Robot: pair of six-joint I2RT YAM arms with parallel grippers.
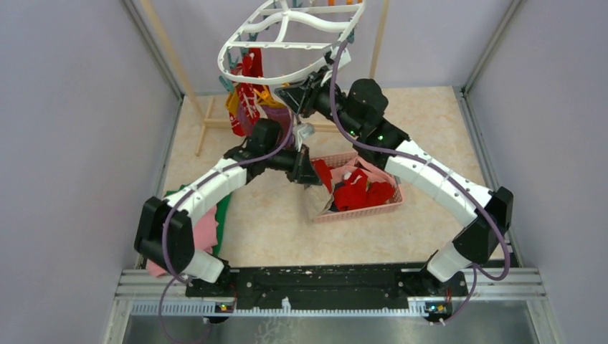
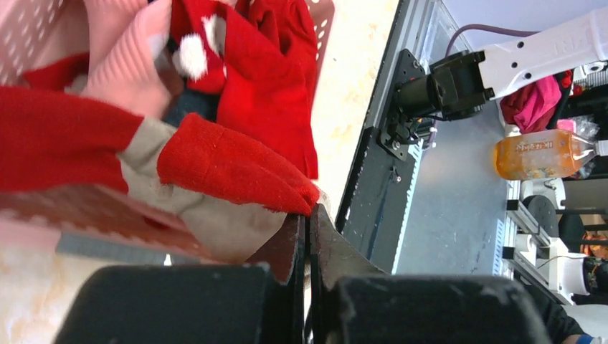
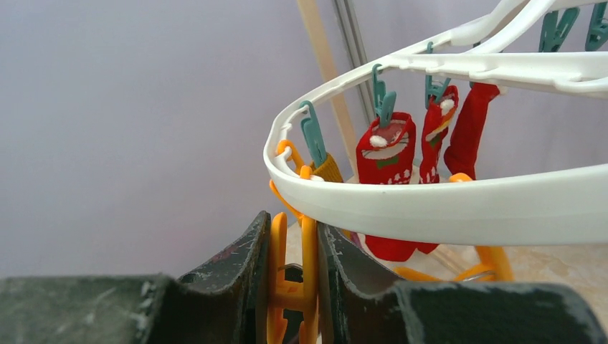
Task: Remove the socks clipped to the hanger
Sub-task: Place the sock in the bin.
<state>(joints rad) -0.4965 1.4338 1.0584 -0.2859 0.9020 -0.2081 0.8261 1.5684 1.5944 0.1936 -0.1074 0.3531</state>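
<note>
While the right gripper (image 3: pixel 290 240) pinches an orange clip (image 3: pixel 309 258) beneath the hanger (image 3: pixel 430 208) at twelve o'clock, the left gripper (image 2: pixel 308 215) is clamped tight on a red sock (image 2: pixel 229 168) over the pink basket (image 1: pixel 358 213) at its nine o'clock; other socks (image 1: pixel 247 97) hang at eleven.
</note>
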